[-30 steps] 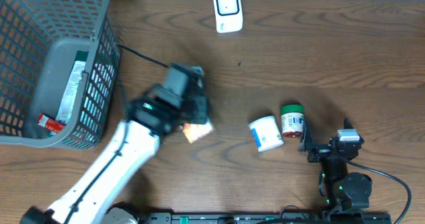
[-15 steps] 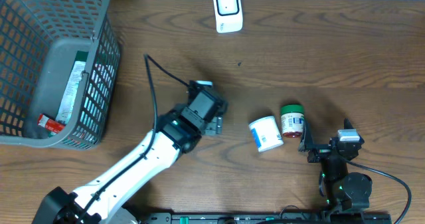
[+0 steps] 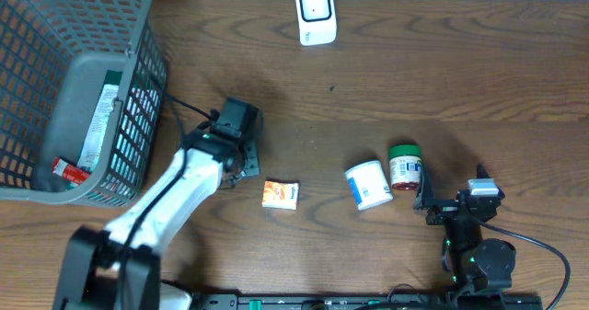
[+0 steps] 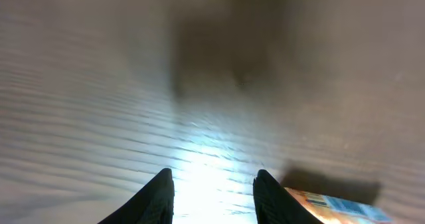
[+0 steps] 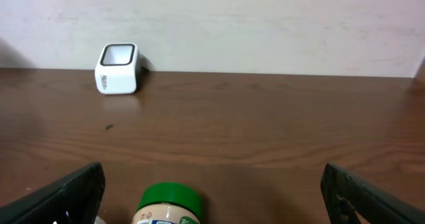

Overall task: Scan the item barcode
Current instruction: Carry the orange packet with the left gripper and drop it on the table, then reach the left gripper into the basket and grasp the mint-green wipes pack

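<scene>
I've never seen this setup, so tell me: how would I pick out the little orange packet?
Find the big grey basket at the left end of the table. To its right the packet lies flat on the wood, short of two round containers, a white tub and a green-lidded jar; it alone is orange and rectangular.

Before me, a dark brown wood-grain table (image 3: 460, 71): near, orange-and-white packet (image 3: 280, 194), white tub (image 3: 368, 184) labelled blue, green-lidded jar (image 3: 404, 166); far left, grey lattice basket (image 3: 147, 80); far, white scanner (image 3: 315, 14).
</scene>
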### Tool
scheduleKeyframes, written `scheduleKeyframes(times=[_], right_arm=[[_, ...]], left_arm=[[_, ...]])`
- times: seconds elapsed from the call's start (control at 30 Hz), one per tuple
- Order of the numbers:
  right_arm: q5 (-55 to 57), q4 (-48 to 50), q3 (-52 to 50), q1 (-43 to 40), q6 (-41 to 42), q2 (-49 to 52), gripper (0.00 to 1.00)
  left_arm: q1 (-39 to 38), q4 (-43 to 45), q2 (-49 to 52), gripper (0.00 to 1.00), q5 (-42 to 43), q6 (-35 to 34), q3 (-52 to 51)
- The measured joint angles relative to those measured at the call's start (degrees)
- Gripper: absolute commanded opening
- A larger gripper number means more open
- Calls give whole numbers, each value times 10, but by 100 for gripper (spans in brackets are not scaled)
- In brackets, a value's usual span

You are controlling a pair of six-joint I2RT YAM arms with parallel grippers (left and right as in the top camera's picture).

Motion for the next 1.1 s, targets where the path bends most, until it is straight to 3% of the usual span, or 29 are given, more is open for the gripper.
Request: scheduleKeyframes(times=[0.13, 0.37, 0.47, 0.57, 0.7, 0.77, 0.83, 0.93, 0.97, 1.1], right_arm=[[0, 0, 0, 0, 0, 0, 99], [0, 0, 0, 0, 0, 0, 99], [0, 0, 0, 0, 0, 0, 99], [0, 0, 0, 0, 0, 0, 99], [0, 0, 0, 0, 0, 0, 99], [0, 0, 0, 0, 0, 0, 99], [0, 0, 0, 0, 0, 0, 99], [0, 0, 0, 0, 0, 0, 99], [0, 0, 0, 0, 0, 0, 99], [0, 0, 0, 0, 0, 0, 99]], left_arm=[[-12, -1, 90, 31, 85, -1, 0], [-19, 10, 108, 31, 348, 2, 3], [-19, 37, 107, 31, 391, 3, 19], [-19, 47, 94, 31, 388, 4, 50], [-19, 16, 25, 31, 325, 4, 85], [-15, -20, -25, 44, 266, 17, 104], [3, -85, -54, 45, 229, 34, 147], [68, -172, -69, 52, 195, 65, 258], [98, -189, -71, 63, 186, 76, 303], [234, -209, -77, 72, 150, 106, 453]])
